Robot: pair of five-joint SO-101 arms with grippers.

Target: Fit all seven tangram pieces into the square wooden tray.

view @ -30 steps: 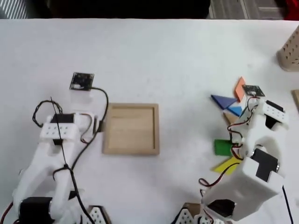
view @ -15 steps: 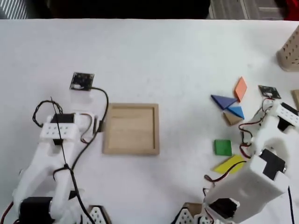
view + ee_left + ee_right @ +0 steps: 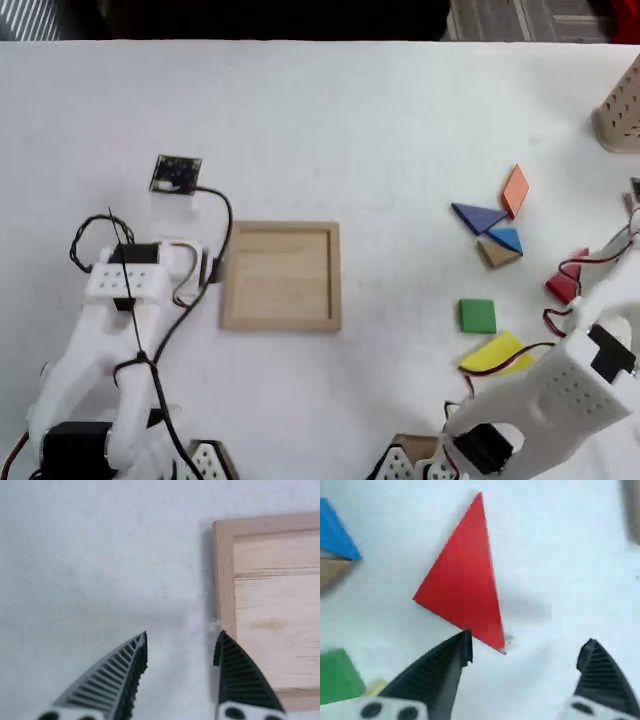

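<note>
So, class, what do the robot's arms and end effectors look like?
The left arm and right arm are white shells with black motor blocks. Black cables cross the left; red-and-black wires the right. The left end effector and right end effector have black ribbed fingers.

White table [image 3: 330, 120] spanning the high view. Beige perforated block [image 3: 621, 115] at 2 o'clock, cut by the frame edge. Dark band [image 3: 280, 18] beyond the table's far edge, at 12 o'clock.

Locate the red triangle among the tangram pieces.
In the high view the red triangle lies on the table's right side, right of the tan piece and green square; the right wrist view shows it just ahead of the right gripper.
</note>
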